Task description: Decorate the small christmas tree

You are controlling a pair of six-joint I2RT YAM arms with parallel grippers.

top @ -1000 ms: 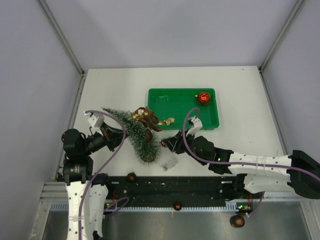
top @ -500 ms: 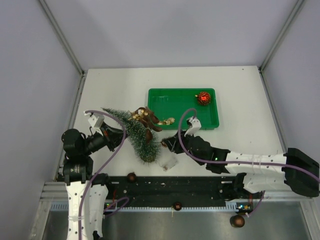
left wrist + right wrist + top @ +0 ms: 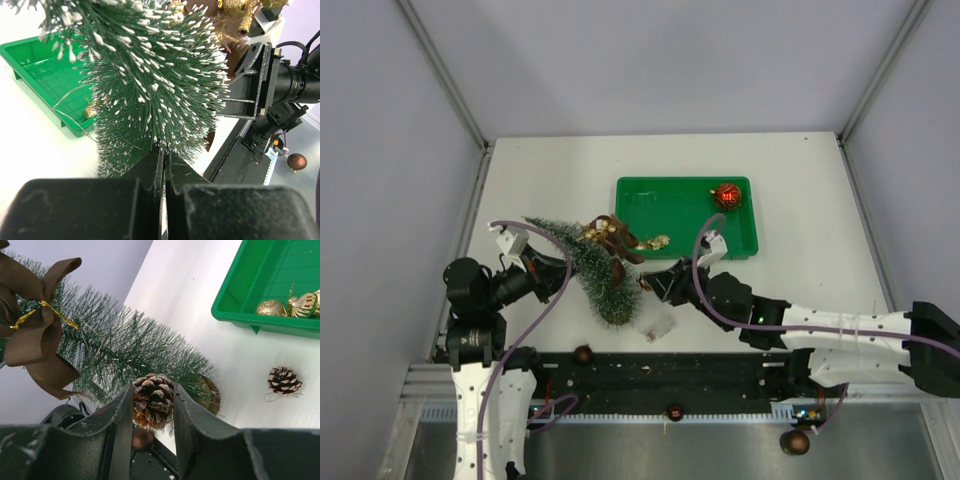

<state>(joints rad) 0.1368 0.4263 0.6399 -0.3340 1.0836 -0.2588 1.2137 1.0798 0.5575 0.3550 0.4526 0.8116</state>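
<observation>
The small christmas tree (image 3: 588, 266) leans tilted over the table, its tip to the far left and its brown base near the front. A brown bow (image 3: 612, 238) and gold ornaments hang on it. My left gripper (image 3: 558, 276) is shut on the tree's bristly side; in the left wrist view the jaws (image 3: 164, 156) pinch into the tree (image 3: 150, 85). My right gripper (image 3: 650, 284) is shut on a brown pine cone (image 3: 152, 401) and holds it right by the tree's lower branches (image 3: 125, 352), near the base (image 3: 210, 395). The bow (image 3: 35, 340) is to its upper left.
A green tray (image 3: 660, 205) behind the tree holds a red ball (image 3: 727, 196) and gold ornaments (image 3: 290, 305). A second pine cone (image 3: 284, 380) lies on the table. A whitish item (image 3: 656, 324) lies by the base. Brown balls (image 3: 584, 353) sit on the front rail.
My right gripper with the pine cone has risen slightly beside the tree's base. The left arm and tree have not moved.
</observation>
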